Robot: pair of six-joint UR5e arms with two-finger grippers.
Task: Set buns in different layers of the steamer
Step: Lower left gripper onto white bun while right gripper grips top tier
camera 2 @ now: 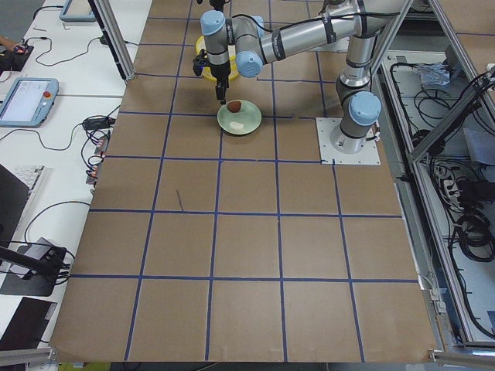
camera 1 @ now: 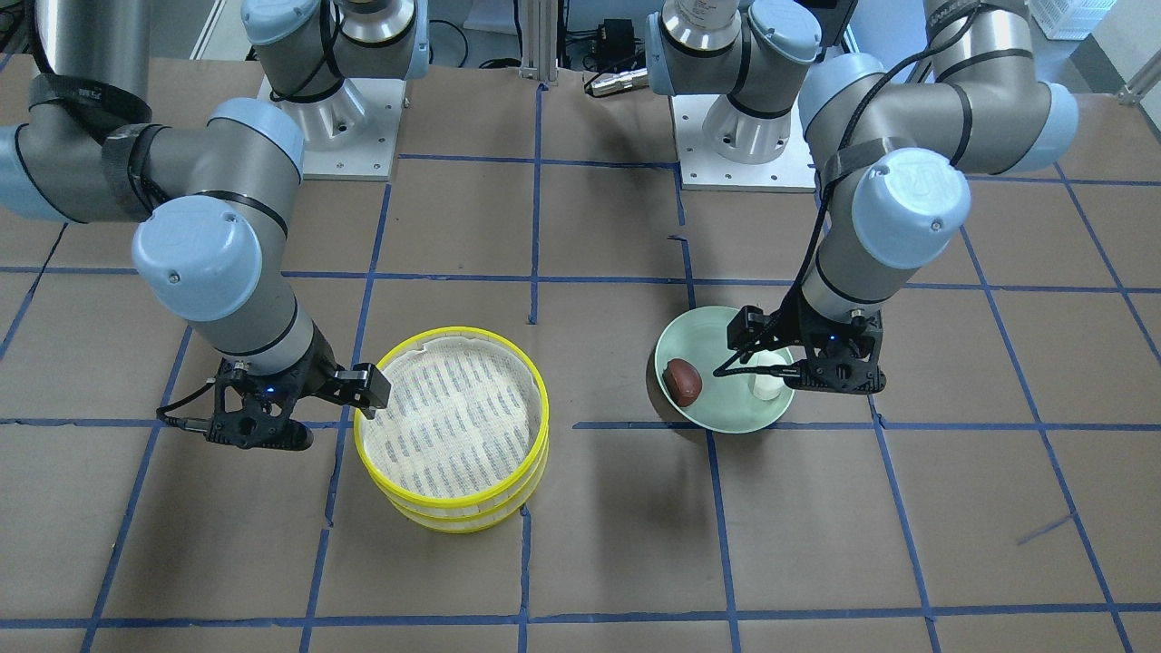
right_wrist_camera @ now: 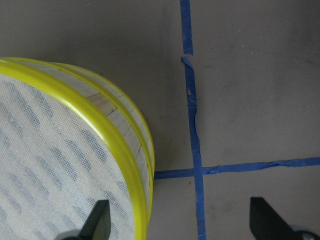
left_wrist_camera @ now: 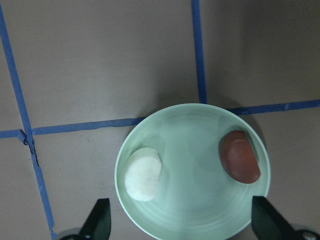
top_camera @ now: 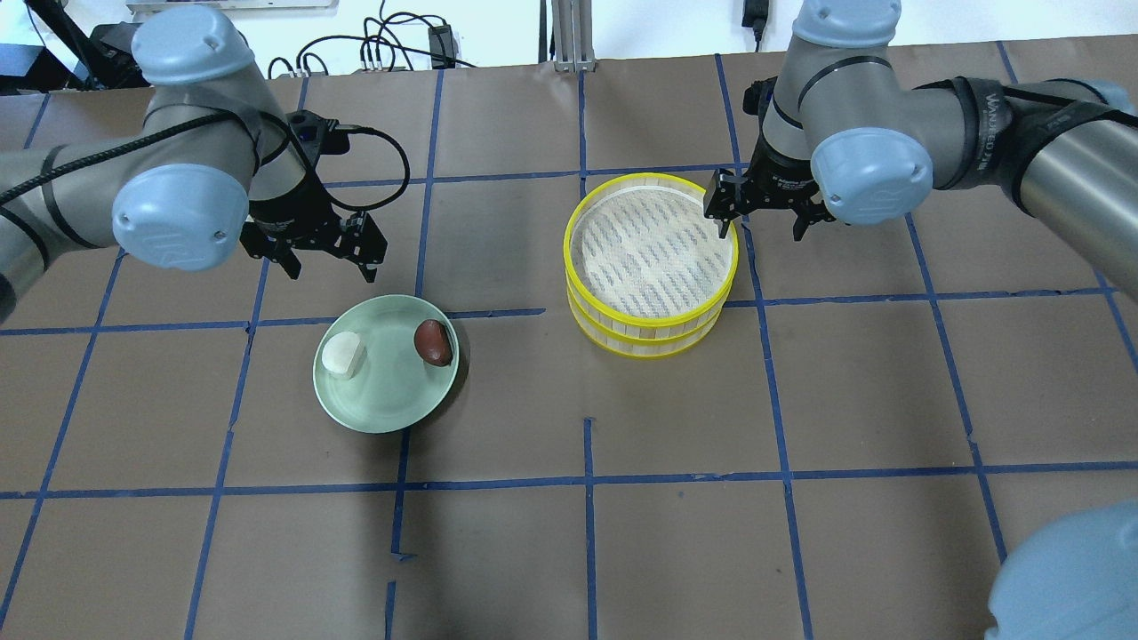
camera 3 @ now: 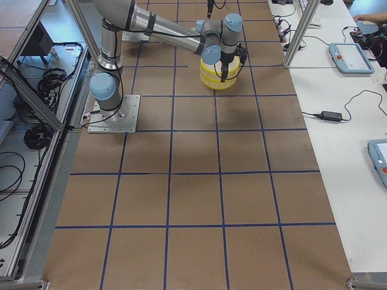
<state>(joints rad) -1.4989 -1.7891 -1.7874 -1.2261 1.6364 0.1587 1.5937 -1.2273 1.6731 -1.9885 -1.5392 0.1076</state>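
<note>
While the white bun (top_camera: 343,355) lies at 9 o'clock and the reddish-brown bun (top_camera: 433,342) at 3 o'clock on the green plate (top_camera: 389,387), the left gripper (top_camera: 331,265) hangs above them, fingers wide. The right gripper (top_camera: 758,229), also wide, straddles the rim of the top layer (top_camera: 653,253) at 2 o'clock, probably to lift it.

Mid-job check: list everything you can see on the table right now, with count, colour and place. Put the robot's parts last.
steamer layers: two, yellow rims, white cloth lining, stacked, on the robot's right half of the table, empty
plate: one, pale green, on the robot's left half
white bun: one, on the plate's left part
reddish-brown bun: one, on the plate's right part
table: one, brown with a blue tape grid
left gripper: one, black, fingers open, over the plate
right gripper: one, black, fingers open, astride the top layer's rim
</note>
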